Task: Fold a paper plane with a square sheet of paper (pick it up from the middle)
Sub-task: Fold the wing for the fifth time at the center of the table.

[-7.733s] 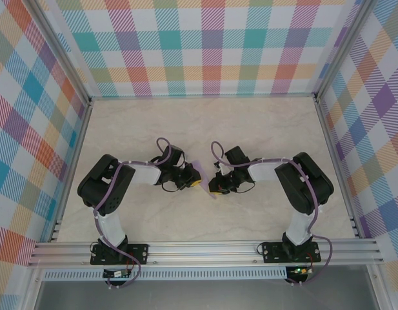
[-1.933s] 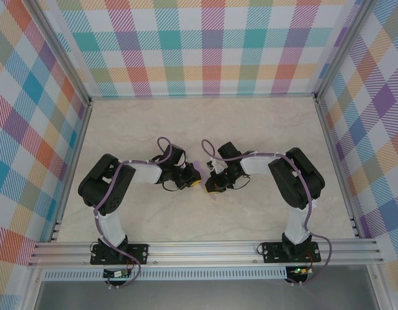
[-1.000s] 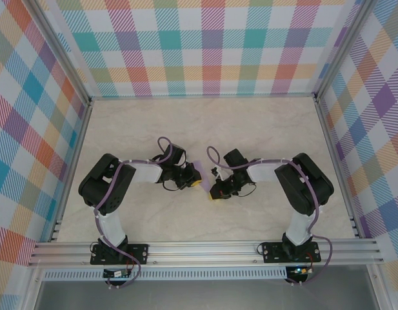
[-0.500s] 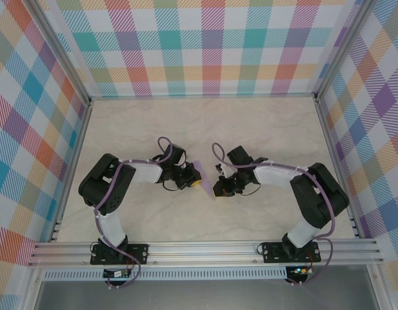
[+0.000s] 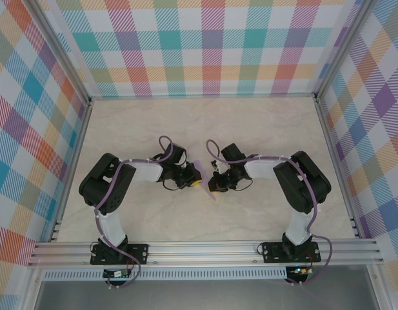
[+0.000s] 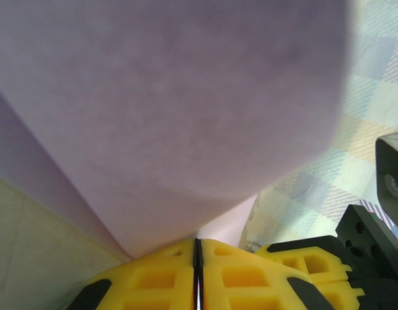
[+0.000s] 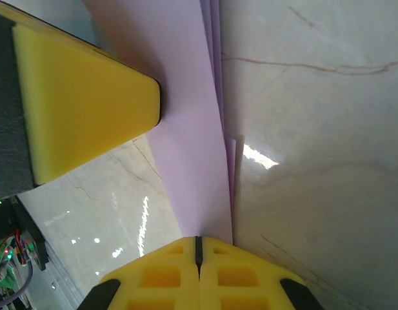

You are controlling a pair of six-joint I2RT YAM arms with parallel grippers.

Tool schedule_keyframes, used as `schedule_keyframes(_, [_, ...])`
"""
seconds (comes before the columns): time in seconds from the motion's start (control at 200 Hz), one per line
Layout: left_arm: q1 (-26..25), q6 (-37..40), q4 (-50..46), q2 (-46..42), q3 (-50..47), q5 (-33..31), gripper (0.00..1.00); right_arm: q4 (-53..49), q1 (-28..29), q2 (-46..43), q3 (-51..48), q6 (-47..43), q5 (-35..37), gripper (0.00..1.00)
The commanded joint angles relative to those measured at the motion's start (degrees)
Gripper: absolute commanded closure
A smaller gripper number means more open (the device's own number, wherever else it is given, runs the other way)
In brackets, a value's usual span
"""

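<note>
Paper (image 6: 173, 116) in left claw (image 6: 197, 252), right claw (image 7: 199, 245)

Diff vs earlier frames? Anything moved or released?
The right arm swung its elbow back inward after stretching right half a second ago, nudging the right gripper up-left toward the left gripper. Nothing released. Left arm unmoved; the left gripper stays shut on the lavender paper, and the right has just closed on it.

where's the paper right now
Top view, table centre: the paper sits between the left arm and the right arm, both jaws shut on it.
</note>
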Motion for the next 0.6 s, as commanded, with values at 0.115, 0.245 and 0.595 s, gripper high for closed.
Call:
schedule_keyframes(0.115, [-1.38, 5.95, -4.3, -3.36, 1.98, -2.84, 0.86, -2.92, 0.22, 2.23, -0.66, -0.91, 4.4, 0.98])
schedule_keyframes(0.245, [-2.89, 6.79, -2.37, -6.32, 0.04, -3.94, 0.84, -3.69, 0.21, 2.58, -0.42, -0.67, 5.5, 0.99])
schedule_keyframes(0.595, [-4.44, 8.09, -2.51, -2.76, 0.59, -4.67, 0.85, -5.02, 0.22, 3.48, 0.05, -0.91, 6.17, 0.99])
